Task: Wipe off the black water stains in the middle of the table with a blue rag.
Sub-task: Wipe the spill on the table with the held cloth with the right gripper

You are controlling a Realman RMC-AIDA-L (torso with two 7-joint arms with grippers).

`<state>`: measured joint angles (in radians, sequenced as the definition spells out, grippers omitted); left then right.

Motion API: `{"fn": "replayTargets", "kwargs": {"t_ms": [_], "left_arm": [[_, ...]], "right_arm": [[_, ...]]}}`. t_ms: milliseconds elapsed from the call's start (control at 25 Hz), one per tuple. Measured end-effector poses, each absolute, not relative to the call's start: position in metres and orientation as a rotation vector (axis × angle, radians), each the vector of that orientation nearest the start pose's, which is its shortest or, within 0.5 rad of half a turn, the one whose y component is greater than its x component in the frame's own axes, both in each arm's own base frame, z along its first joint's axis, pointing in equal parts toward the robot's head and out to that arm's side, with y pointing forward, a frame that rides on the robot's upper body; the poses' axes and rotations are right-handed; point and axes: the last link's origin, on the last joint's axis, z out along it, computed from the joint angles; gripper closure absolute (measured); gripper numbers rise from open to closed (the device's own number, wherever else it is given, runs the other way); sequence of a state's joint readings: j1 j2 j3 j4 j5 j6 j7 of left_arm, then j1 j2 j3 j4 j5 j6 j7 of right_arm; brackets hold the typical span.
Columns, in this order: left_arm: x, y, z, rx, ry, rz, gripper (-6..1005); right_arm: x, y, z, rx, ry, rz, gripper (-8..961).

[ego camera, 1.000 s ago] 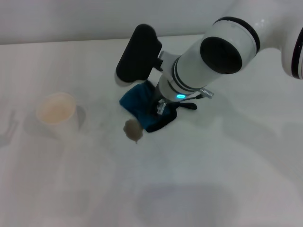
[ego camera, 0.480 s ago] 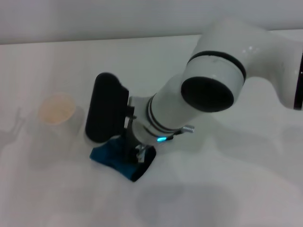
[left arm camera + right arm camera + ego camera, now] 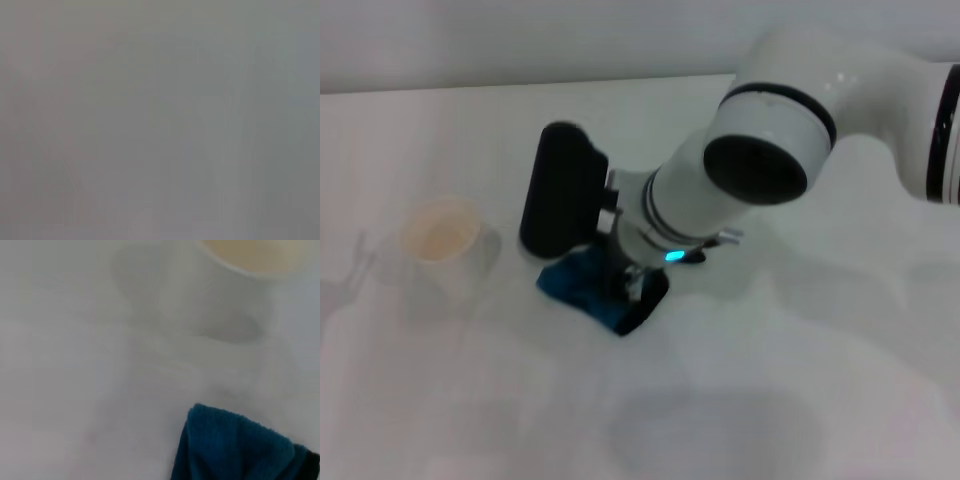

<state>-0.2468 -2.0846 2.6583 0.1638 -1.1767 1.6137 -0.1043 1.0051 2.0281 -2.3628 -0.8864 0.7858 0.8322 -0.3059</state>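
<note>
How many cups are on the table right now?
1. A white plastic cup stands on the white table, to the robot's left of the teal-blue rag under the right tool. Nothing suggests another behind the arm.

Blue rag point(image 3: 582, 287): teal-blue cloth w/ black edging, bunched and crumpled, lying on the table point(image 3: 800, 400) near its middle, partly hidden under the arm. In the right wrist view its rumpled edge point(image 3: 235, 447) rests flat on the surface. Table: plain white, smooth, wide. Black water stains not visible.
</note>
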Motion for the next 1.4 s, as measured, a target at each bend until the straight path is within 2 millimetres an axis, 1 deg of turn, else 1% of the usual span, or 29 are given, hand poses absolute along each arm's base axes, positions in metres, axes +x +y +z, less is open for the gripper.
{"fn": "replayTargets", "kwargs": {"t_ms": [200,400,520,640,760,800,840,880,1040,1200,1320,1400], "left_arm": [[-0.332,0.247,0.006,-1.447,-0.35,-0.861,106],[-0.332,0.247,0.007,-1.446,-0.347,-0.86,106],[-0.332,0.248,0.008,-1.444,-0.346,-0.859,107],[-0.333,0.25,0.009,-1.445,-0.345,-0.854,107],[-0.333,0.252,0.008,-1.451,-0.351,-0.848,107],[-0.333,0.253,0.008,-1.452,-0.353,-0.847,107],[-0.333,0.253,0.007,-1.452,-0.354,-0.847,107],[-0.333,0.253,0.007,-1.452,-0.355,-0.848,107],[-0.333,0.253,0.007,-1.452,-0.356,-0.847,107],[-0.333,0.251,0.006,-1.455,-0.361,-0.847,106],[-0.333,0.25,0.005,-1.457,-0.363,-0.848,106],[-0.333,0.25,0.004,-1.457,-0.364,-0.848,107]], "right_arm": [[0.138,0.387,-0.132,-2.57,0.201,-0.692,869],[0.154,0.412,-0.11,-2.454,0.243,-0.739,871],[0.163,0.418,-0.104,-2.413,0.262,-0.769,871],[0.167,0.418,-0.103,-2.408,0.271,-0.776,872],[0.166,0.41,-0.11,-2.442,0.274,-0.764,873],[0.163,0.4,-0.119,-2.485,0.271,-0.754,873],[0.161,0.394,-0.123,-2.511,0.266,-0.751,873],[0.161,0.394,-0.123,-2.511,0.266,-0.751,873],[0.142,0.37,-0.14,-2.614,0.214,-0.737,874],[0.126,0.344,-0.15,-2.694,0.137,-0.739,875],[0.12,0.327,-0.156,-2.742,0.084,-0.762,876],[0.12,0.322,-0.159,-2.756,0.054,-0.774,876]]}}
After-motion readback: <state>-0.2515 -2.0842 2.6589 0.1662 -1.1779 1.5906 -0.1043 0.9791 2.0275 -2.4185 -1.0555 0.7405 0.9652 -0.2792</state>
